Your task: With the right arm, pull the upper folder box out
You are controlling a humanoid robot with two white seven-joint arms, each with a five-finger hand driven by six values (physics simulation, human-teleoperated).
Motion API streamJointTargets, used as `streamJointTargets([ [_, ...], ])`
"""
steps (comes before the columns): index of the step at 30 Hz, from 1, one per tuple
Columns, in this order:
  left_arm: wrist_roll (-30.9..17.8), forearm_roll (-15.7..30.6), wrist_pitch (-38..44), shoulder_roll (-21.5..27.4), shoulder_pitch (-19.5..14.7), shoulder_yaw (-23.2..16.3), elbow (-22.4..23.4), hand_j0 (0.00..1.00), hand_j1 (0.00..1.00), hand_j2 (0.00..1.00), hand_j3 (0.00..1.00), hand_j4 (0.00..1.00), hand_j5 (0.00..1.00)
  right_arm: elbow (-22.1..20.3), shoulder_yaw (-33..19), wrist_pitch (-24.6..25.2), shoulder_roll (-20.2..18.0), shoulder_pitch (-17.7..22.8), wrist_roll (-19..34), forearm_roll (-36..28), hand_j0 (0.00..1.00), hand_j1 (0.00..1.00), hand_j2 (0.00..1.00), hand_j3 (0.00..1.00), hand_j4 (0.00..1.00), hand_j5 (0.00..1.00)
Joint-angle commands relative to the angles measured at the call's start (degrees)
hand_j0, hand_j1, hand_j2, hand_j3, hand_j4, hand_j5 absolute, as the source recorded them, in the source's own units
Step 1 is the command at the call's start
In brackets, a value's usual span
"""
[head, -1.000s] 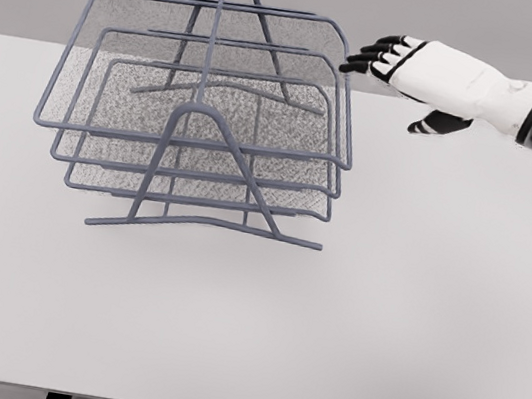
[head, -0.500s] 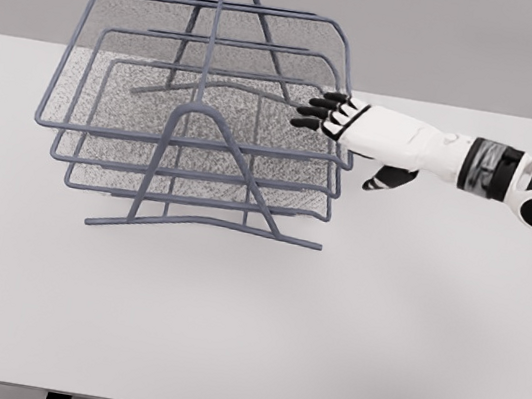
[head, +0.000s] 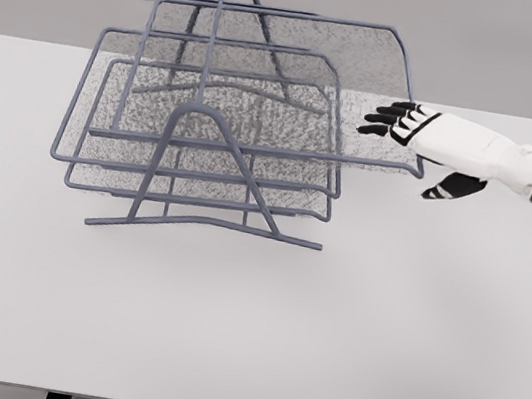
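Right now, from the head view, the right hand reaches in from the right edge, white forearm stretched level above the white table; its dark fingertips are extended and point left, pressed up against the right-hand rim of the upper folder box, with the thumb hanging lower and apart from the other fingers; whether those fingers hook over the wire or merely touch it, I cannot tell, but nothing is wrapped in a full fist.

The upper folder box, a grey wire-mesh tray, sits in the top level of the wire rack and sticks out well to the right of the two trays below it; its right rim overhangs the rack's frame and its mesh floor shows past the edge of the middle tray; the lower tray lies stacked under that, both lined up with each other. The rack stands on the far left part of the table, its triangular end frame facing the camera. Only this one arm shows in the view.
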Motion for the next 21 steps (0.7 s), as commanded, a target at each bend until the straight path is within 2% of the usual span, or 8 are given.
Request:
streamJointTargets([
  [1, 0.0, 0.0, 0.0, 0.0, -0.1, 0.0, 0.0, 1.00, 1.00, 1.00, 1.00, 1.00, 1.00, 1.1, -0.8, -1.1, -1.4, 0.1, 0.4, 8.5, 1.00, 1.00, 1.00, 1.00, 1.00, 1.00],
  [6, 0.0, 0.0, 0.0, 0.0, -0.1, 0.0, 0.0, 1.00, 1.00, 1.00, 1.00, 1.00, 1.00, 2.2, -1.8, -1.1, -3.7, 0.9, 0.4, 8.3, 1.00, 1.00, 1.00, 1.00, 1.00, 1.00],
  [9, 0.0, 0.0, 0.0, 0.0, 0.0, 0.0, 0.0, 1.00, 1.00, 1.00, 1.00, 1.00, 1.00, 2.5, -5.8, -1.1, -5.0, 4.0, 0.4, 8.3, 1.00, 1.00, 1.00, 1.00, 1.00, 1.00],
  [13, 0.0, 0.0, 0.0, 0.0, 0.0, 0.0, 0.0, 1.00, 1.00, 1.00, 1.00, 1.00, 1.00, 2.5, -8.4, -1.1, -7.2, 6.2, 0.4, 8.2, 1.00, 1.00, 1.00, 1.00, 1.00, 1.00],
  [16, 0.0, 0.0, 0.0, 0.0, -0.1, 0.0, 0.0, 1.00, 1.00, 1.00, 1.00, 1.00, 1.00, 2.5, -13.1, -1.1, -8.7, 10.5, 0.4, 8.1, 1.00, 1.00, 1.00, 1.00, 1.00, 1.00],
  [21, 0.0, 0.0, 0.0, 0.0, -0.1, 0.0, 0.0, 1.00, 1.00, 1.00, 1.00, 1.00, 1.00, 2.5, -14.5, -1.1, -8.8, 11.1, 0.4, 8.0, 1.00, 1.00, 1.00, 1.00, 1.00, 1.00],
])
